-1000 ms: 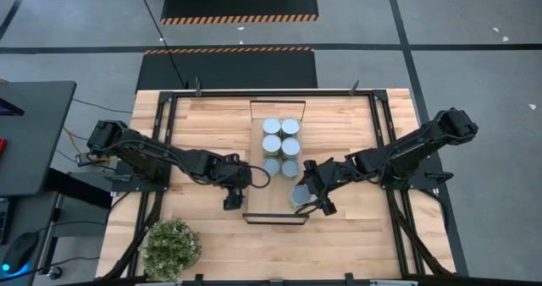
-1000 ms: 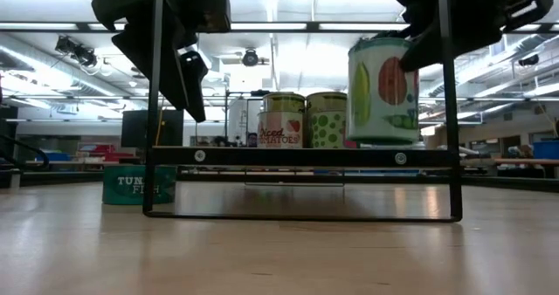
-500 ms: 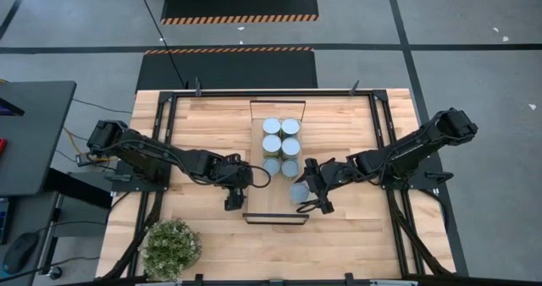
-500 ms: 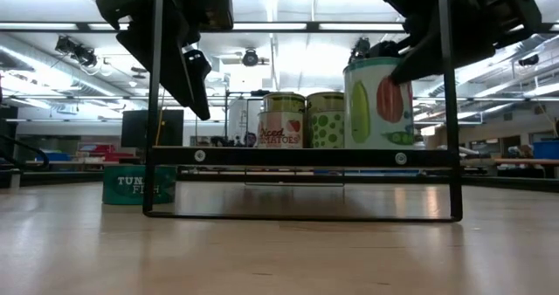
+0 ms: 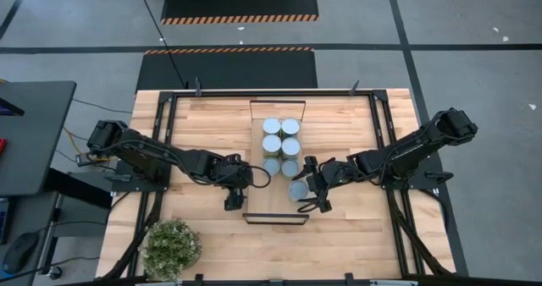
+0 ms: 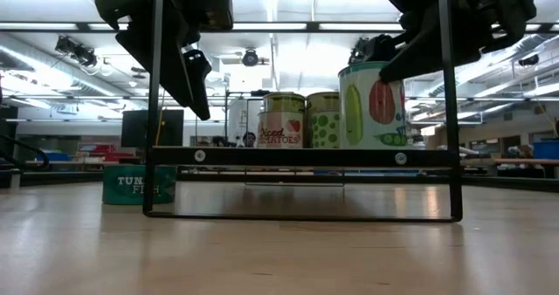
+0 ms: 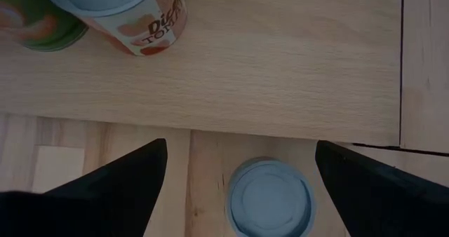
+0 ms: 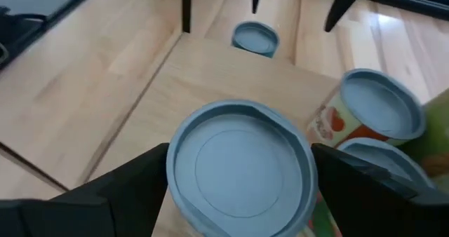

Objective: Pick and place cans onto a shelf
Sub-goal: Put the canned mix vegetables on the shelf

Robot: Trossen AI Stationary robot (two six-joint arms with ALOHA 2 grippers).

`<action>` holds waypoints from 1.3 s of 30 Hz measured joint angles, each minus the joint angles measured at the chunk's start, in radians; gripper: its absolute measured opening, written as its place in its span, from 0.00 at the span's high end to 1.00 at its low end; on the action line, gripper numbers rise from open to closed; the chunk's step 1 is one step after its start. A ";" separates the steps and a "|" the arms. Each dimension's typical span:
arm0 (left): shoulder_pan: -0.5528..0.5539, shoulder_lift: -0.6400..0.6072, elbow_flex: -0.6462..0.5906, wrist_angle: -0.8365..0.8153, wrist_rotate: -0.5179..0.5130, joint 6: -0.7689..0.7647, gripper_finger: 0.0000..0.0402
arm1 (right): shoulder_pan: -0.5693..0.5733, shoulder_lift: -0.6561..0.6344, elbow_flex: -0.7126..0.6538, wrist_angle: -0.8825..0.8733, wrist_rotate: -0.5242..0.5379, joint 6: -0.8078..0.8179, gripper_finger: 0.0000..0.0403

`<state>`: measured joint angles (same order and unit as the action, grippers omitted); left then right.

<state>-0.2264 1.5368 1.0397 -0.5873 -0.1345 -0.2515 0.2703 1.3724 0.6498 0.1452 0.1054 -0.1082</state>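
The shelf (image 5: 275, 206) stands mid-table on black end frames (image 6: 450, 112). Several cans (image 5: 280, 146) stand in two rows on its far half and also show in the low view (image 6: 304, 120). My right gripper (image 5: 315, 188) is open around a green-patterned can (image 6: 374, 103) just near of those rows. My left gripper (image 5: 233, 203) hangs open by the shelf's left edge. It is above a flat teal can (image 7: 270, 198) that stands on the tabletop (image 6: 138, 183). My right gripper has the can's side wall just under its rim (image 8: 175, 160) between its two fingers (image 8: 105, 191), one on each side. The fingers come slanting down from the table's right side. The can stands upright with its base down at the shelf board (image 6: 376, 145).
A bushy green plant (image 5: 171, 248) stands at the near left corner. Black frame rails (image 5: 161, 142) run along both sides of the table. The near end of the shelf board (image 5: 275, 214) is bare wood.
My right gripper has opened a little wider around the green-patterned can. The can was higher at first and now stands upright with its base at the shelf board.
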 joint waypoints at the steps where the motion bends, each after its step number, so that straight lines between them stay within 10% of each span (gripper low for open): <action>1: 0.000 0.000 0.000 0.000 0.000 0.000 0.08 | 0.000 0.000 0.001 -0.001 0.004 -0.005 0.13; 26: 0.000 0.000 0.000 -0.001 0.000 0.002 0.08 | 0.014 -0.023 0.231 -0.395 0.035 0.015 0.13; 39: 0.001 0.000 0.000 0.001 0.000 0.004 0.08 | 0.078 -0.144 0.207 -0.633 0.274 0.160 0.14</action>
<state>-0.2256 1.5368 1.0397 -0.5865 -0.1345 -0.2478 0.3483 1.2282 0.8567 -0.4880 0.3795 0.0520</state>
